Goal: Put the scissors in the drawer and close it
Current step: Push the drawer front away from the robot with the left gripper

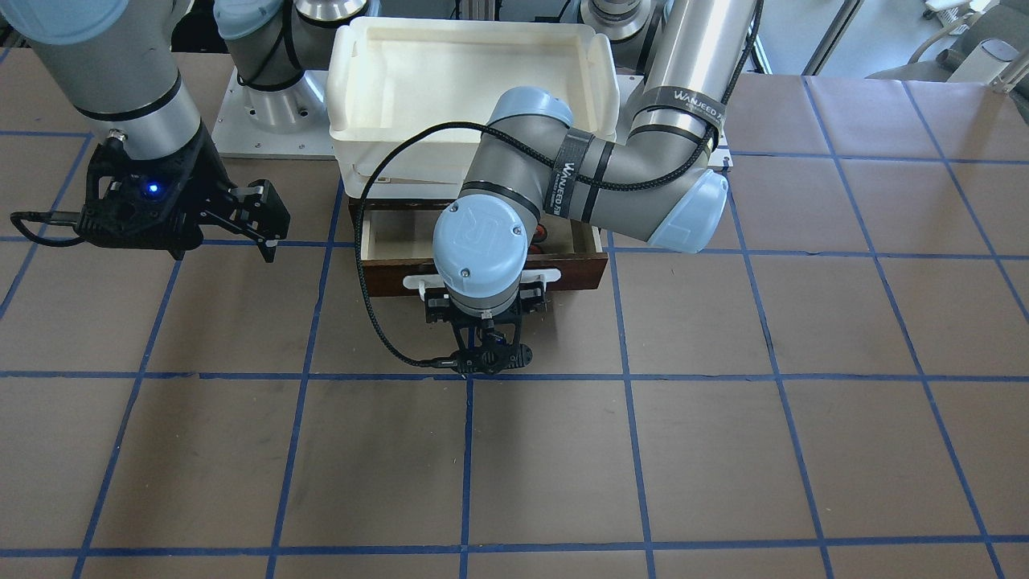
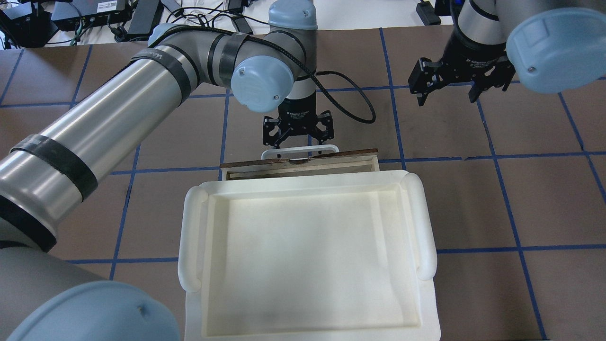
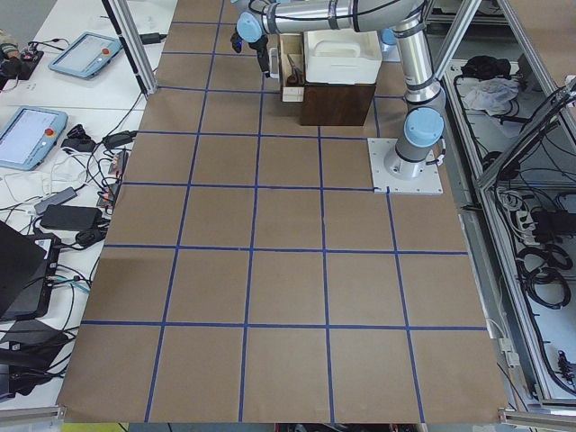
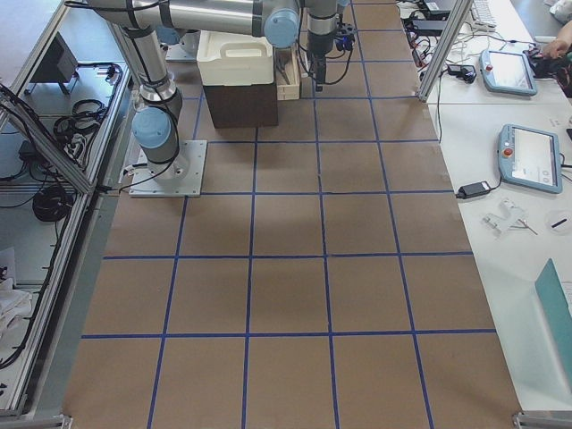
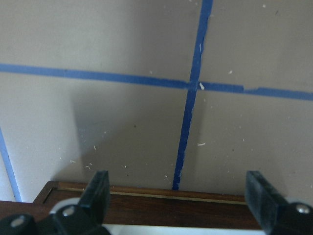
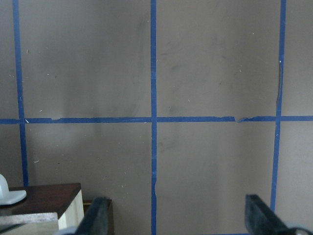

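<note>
The drawer (image 1: pixel 580 268) with its dark wood front and white bar handle (image 1: pixel 547 276) stands partly pulled out under the white tray. Of the scissors only a bit of orange-red loop (image 1: pixel 540 234) shows inside it, the rest hidden behind my left wrist; they look dark in the exterior left view (image 3: pixel 292 79). My left gripper (image 2: pixel 299 143) is open, pointing down just outside the drawer front, its fingers spread over the handle (image 2: pixel 300 150). The left wrist view shows the wide-open gripper (image 5: pixel 178 196) above the drawer front (image 5: pixel 146 205). My right gripper (image 2: pixel 446 94) is open and empty, hovering off to the side.
A large white plastic tray (image 2: pixel 189 237) sits on the dark cabinet above the drawer. The brown table has blue grid tape. The right wrist view shows a drawer corner (image 6: pixel 46 193) at lower left. Arm bases stand behind the cabinet.
</note>
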Controlling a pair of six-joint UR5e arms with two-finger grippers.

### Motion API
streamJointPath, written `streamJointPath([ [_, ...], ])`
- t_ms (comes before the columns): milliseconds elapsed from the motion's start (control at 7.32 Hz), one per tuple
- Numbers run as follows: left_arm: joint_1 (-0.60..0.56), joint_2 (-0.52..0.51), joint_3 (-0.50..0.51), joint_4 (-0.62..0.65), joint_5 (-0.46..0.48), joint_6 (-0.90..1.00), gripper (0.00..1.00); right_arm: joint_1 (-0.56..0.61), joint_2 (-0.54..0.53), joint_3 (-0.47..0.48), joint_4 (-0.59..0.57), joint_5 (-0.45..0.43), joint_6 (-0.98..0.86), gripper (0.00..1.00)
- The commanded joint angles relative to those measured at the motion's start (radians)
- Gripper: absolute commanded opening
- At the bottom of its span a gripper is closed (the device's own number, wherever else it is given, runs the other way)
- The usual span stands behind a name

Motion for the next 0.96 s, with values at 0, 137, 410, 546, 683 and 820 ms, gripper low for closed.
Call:
streamJointPath([
  [0,-0.002,0.044,-0.101,-0.02,0.0,-0.001,1.0,0.0,-0.007,0.0,-0.001,0.008,-0.003,1.0],
  [137,-0.002,0.05,-0.126,-0.046,-0.005,0.001,1.0,0.002,-0.015,0.0,-0.008,0.02,-0.015,1.0],
  [410,-0.005,0.048,-0.129,-0.084,-0.008,0.001,1.0,0.009,-0.019,0.003,-0.003,0.023,-0.017,1.0],
  [546,-0.023,0.048,-0.129,-0.083,-0.008,0.001,1.0,0.011,-0.021,0.008,-0.003,0.023,-0.02,1.0],
  [683,-0.034,0.061,-0.129,-0.086,-0.008,0.001,1.0,0.011,-0.021,0.006,-0.006,0.041,-0.07,1.0],
  [820,-0.037,0.061,-0.129,-0.097,-0.012,0.002,1.0,0.011,-0.019,0.008,-0.008,0.054,-0.084,1.0],
])
